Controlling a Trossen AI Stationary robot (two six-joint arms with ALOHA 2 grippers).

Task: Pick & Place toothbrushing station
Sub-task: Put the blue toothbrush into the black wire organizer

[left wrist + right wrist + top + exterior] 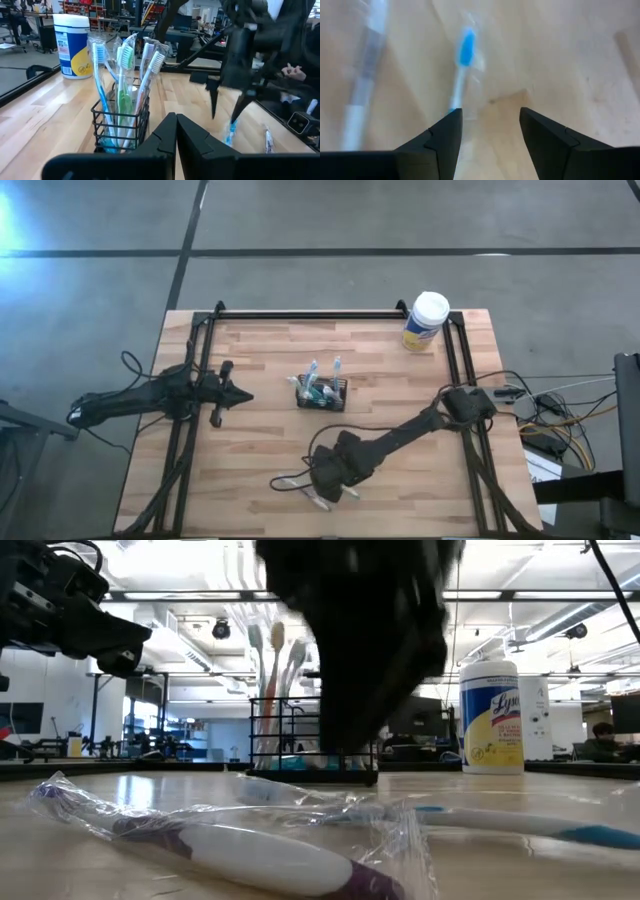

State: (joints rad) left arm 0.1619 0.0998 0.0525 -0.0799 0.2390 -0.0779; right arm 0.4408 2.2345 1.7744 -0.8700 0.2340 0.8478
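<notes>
The toothbrushing station (322, 393), a small black wire holder (121, 125), stands mid-table with several wrapped toothbrushes upright in it, heads up. Two more wrapped toothbrushes lie flat on the wood near the front edge: a blue-headed one (463, 55) (520, 825) and a purple-handled one (210, 845). My right gripper (320, 480) (490, 122) hangs open just above the blue one, fingers pointing steeply down, touching nothing I can see. My left gripper (243, 395) (176, 131) waits shut and level, left of the holder.
A white-lidded, yellow-labelled wipes canister (426, 320) (491, 716) stands at the far right corner. Black frame rails (300, 315) run along the far, left and right sides of the table. Bare wood lies between the holder and the canister.
</notes>
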